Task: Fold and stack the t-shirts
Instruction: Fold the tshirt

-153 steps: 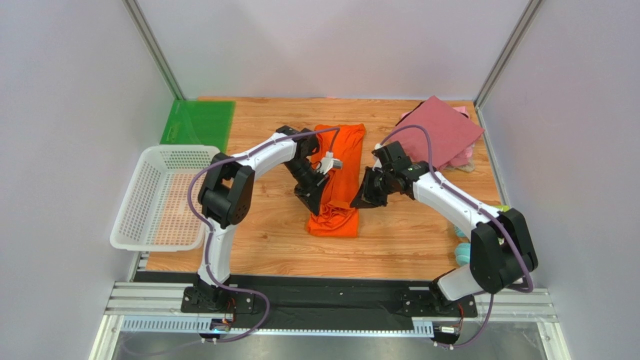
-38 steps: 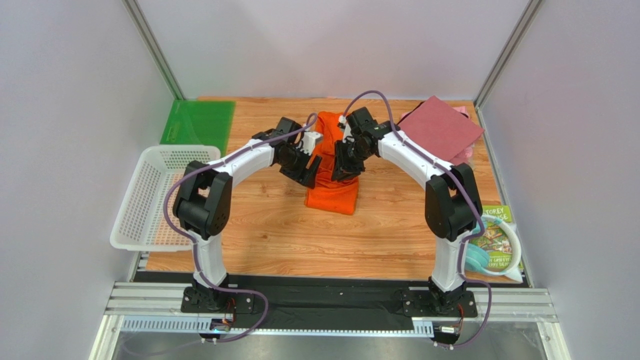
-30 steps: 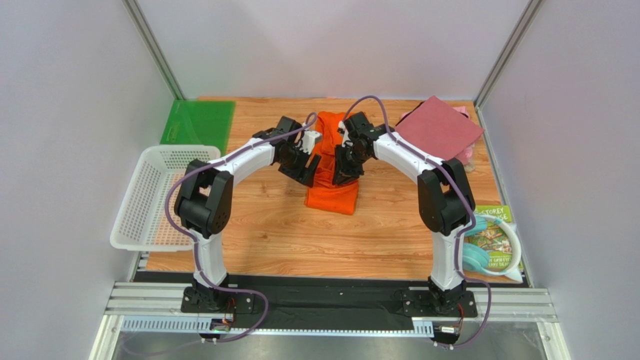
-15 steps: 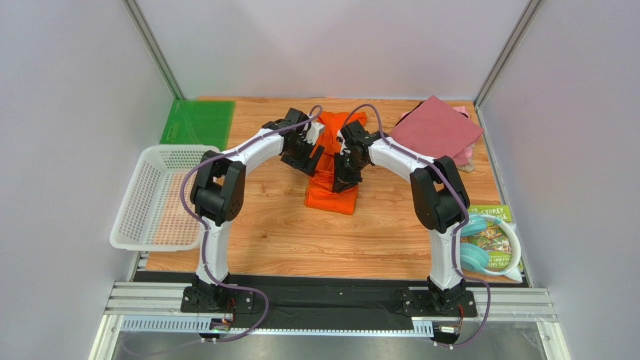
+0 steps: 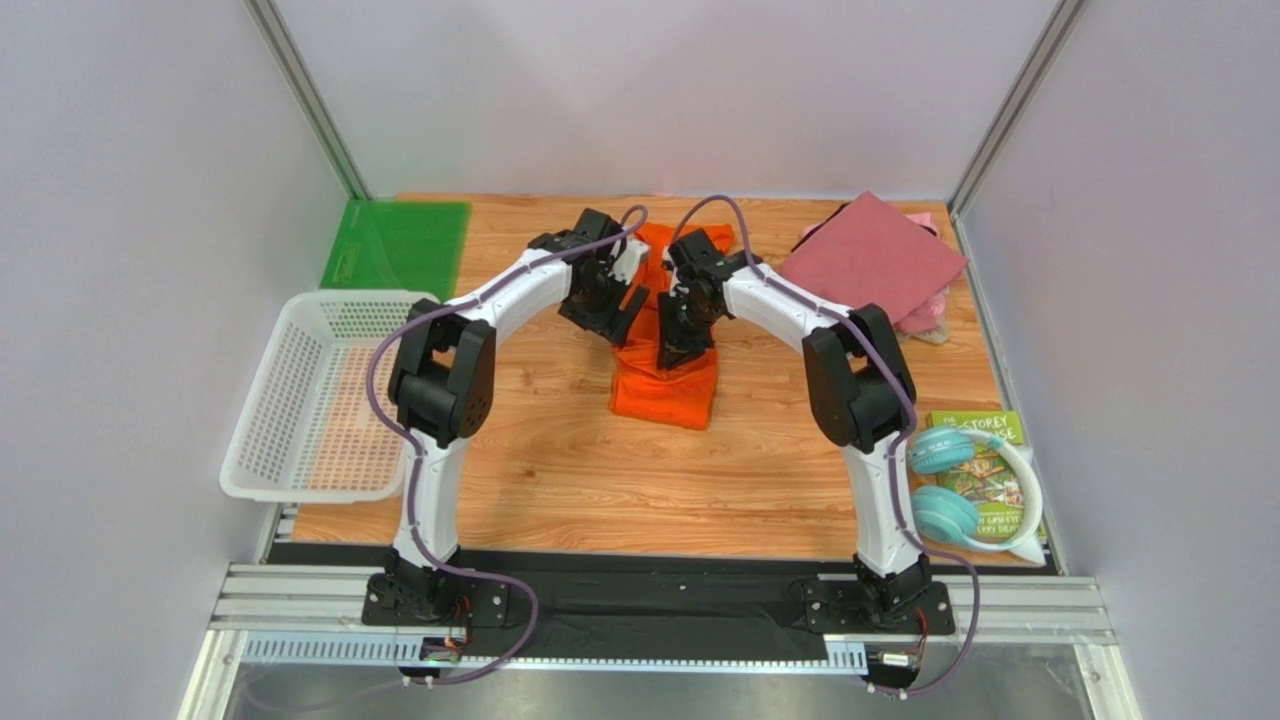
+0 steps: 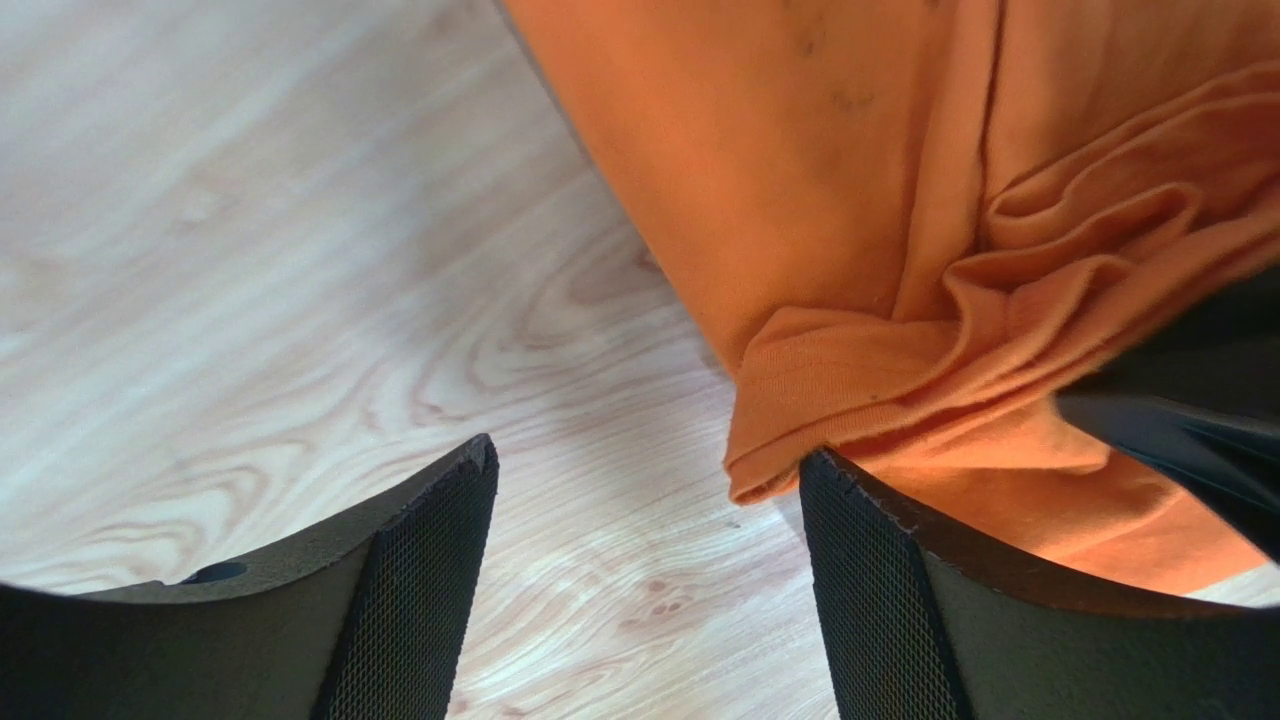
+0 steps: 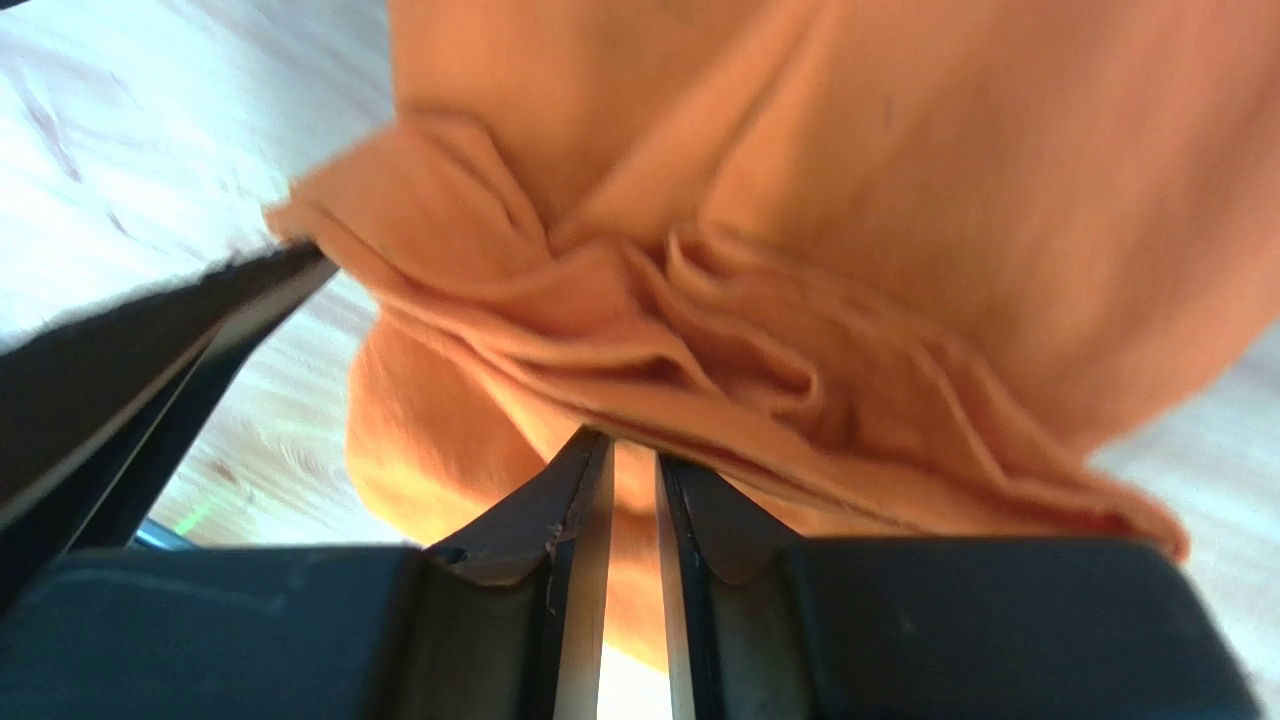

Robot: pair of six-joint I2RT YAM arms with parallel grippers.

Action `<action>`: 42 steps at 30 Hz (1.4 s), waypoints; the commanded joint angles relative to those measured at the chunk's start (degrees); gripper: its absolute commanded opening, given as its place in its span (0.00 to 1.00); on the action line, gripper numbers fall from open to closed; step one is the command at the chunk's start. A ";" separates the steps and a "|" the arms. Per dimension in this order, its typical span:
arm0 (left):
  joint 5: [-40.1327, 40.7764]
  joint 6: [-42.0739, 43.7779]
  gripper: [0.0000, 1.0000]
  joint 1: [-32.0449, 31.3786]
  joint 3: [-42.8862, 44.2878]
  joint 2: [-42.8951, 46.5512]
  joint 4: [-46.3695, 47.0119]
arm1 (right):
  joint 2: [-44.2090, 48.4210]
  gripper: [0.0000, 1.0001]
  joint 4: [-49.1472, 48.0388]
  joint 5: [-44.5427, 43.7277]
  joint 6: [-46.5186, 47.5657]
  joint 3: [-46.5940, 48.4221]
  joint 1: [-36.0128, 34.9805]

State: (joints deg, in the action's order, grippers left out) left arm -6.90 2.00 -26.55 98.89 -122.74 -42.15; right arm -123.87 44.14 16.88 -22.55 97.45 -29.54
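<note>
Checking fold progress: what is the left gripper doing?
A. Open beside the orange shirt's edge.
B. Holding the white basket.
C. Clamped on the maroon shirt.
A: the left wrist view shows the left gripper open over the wooden table, the orange t-shirt ending in a folded edge beside one finger.

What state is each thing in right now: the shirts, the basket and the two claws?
orange t-shirt: partly folded, bunched near the grippers
maroon t-shirt: folded flat, atop the pink one
pink t-shirt: mostly hidden underneath
basket: upright, nothing seen inside
left gripper: open, beside the orange cloth
right gripper: slightly open, at the orange t-shirt
</note>
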 commanded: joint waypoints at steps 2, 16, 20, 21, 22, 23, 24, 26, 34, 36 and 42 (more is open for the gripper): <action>2.59 2.22 0.81 -0.26 4.73 5.13 -2.32 | -3.73 0.22 0.95 -0.54 1.98 6.26 2.02; -20.17 0.63 0.82 -5.78 -13.87 18.32 0.21 | -13.32 0.21 2.97 -0.80 2.07 17.59 8.18; -22.37 0.81 0.82 -7.99 -13.73 14.91 2.25 | -12.71 0.20 3.76 0.34 1.81 18.48 8.18; -22.46 0.81 0.81 -8.34 -13.29 13.16 2.51 | -12.10 0.20 3.15 0.34 1.80 18.30 8.18; -22.02 0.73 0.81 -8.87 -12.42 12.44 3.12 | -11.40 0.21 2.97 0.26 1.80 18.30 8.18; -21.59 0.55 0.81 -9.05 -12.15 11.74 4.52 | -10.35 0.21 2.97 -0.01 1.89 18.74 8.18; -20.62 0.37 0.81 -9.14 -11.80 10.34 5.14 | -9.81 0.21 2.97 -0.18 1.98 18.92 8.27; -19.74 0.02 0.81 -9.31 -10.83 8.75 5.94 | -8.41 0.23 2.97 0.60 1.89 19.53 8.45; -18.32 1.34 0.79 -8.44 -13.99 4.79 10.25 | -7.88 0.51 3.23 7.73 2.41 21.20 8.97; -21.12 1.16 0.78 -7.56 -13.90 4.44 9.37 | -7.44 0.59 3.32 6.41 2.77 21.03 9.85; -28.08 4.84 0.75 -3.61 -16.52 5.92 0.68 | -6.91 0.59 3.41 3.51 4.79 19.36 11.79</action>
State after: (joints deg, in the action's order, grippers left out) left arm -29.89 3.33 -32.93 85.14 -117.56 -35.90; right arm -134.96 47.48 22.02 -20.40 116.18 -19.33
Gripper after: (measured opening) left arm 0.752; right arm 0.599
